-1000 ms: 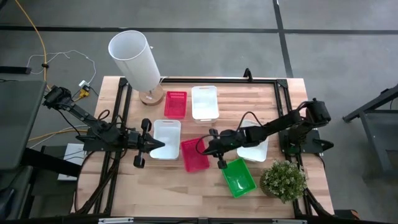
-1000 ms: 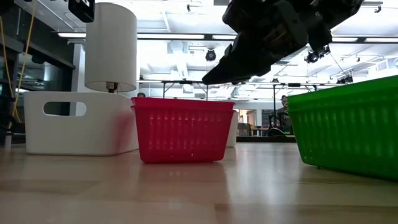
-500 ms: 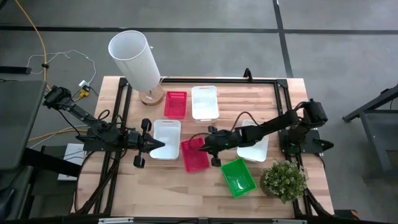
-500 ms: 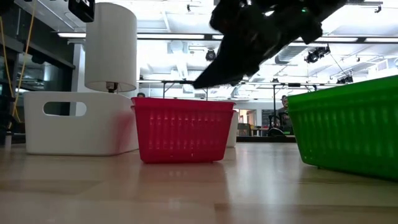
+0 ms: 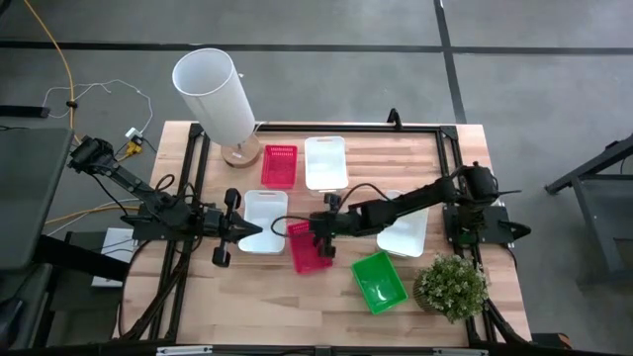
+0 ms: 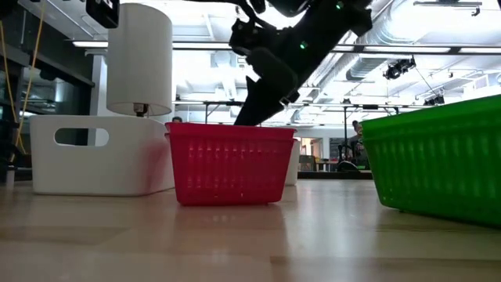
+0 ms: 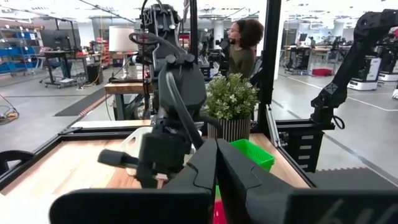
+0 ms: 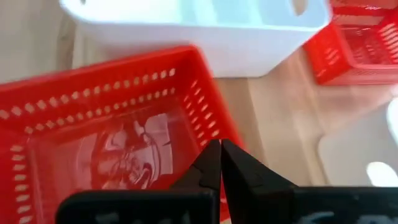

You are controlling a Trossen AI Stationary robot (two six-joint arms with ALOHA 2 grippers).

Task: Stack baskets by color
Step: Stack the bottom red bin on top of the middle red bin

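Observation:
A red basket point(image 5: 310, 247) sits on the table's middle, and it also shows in the low view point(image 6: 228, 163) and the right wrist view point(image 8: 106, 143). My right gripper point(image 5: 300, 228) is shut and slants down over that basket's far short wall point(image 8: 205, 118). To its left stands a white basket point(image 5: 265, 220). My left gripper point(image 5: 259, 229) hangs shut and level above this one, pointing at the table's right. Also on the table are a second red basket point(image 5: 279, 165), two more white baskets point(image 5: 325, 162) point(image 5: 406, 222) and a green basket point(image 5: 380, 281). My right gripper's shut fingertips point(image 8: 219, 146) stand at the rim of the red basket's far short wall point(image 6: 239, 125), coming slanting down from the table's right. I cannot tell whether they touch the rim. The basket rests flat on the table.
A tall white cylinder point(image 5: 215, 94) stands on a wooden foot at the far left corner. A potted plant point(image 5: 450, 287) is at the near right, beside the green basket. Bare wood lies along the near edge. A person shows in the room beyond the table point(image 7: 239, 53).
My right gripper has gone toward the table's left, from beside the green basket to over the red basket's far end. It has tipped from almost level to slanting down and stays shut. The baskets have kept their places.

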